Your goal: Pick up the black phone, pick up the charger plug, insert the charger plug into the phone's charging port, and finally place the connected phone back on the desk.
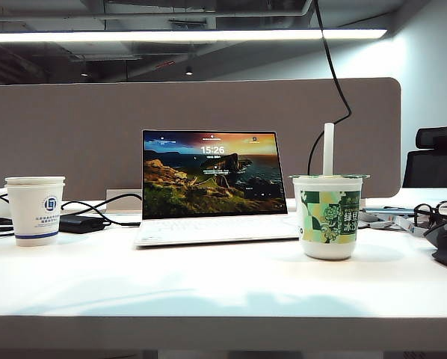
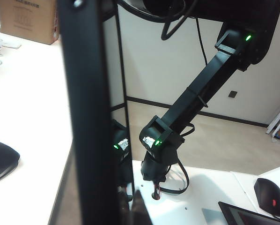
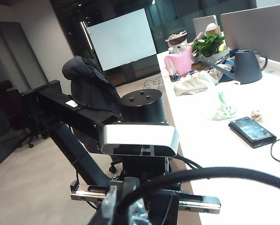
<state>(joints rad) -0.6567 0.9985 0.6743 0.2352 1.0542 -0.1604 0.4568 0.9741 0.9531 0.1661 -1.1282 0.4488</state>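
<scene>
Neither arm shows in the exterior view of the white desk (image 1: 208, 288). In the left wrist view the black phone (image 2: 88, 117) stands on edge close to the lens, its glossy face mirroring a green light, and my left gripper (image 2: 127, 211) is shut on its lower end. The same view shows the right arm beyond it, with my right gripper (image 2: 155, 187) pointing sideways and a black cable looping off it. In the right wrist view my right gripper (image 3: 130, 206) is shut on the charger plug, whose thin black cable (image 3: 215, 173) arcs away. The charging port is hidden.
An open laptop (image 1: 208, 179) stands mid-desk, a white paper cup (image 1: 35, 211) and a black power brick (image 1: 80, 223) to its left, and a green cup with a straw (image 1: 328, 218) and glasses (image 1: 433, 212) to its right. A dark flat device (image 3: 251, 131) lies on the neighbouring desk.
</scene>
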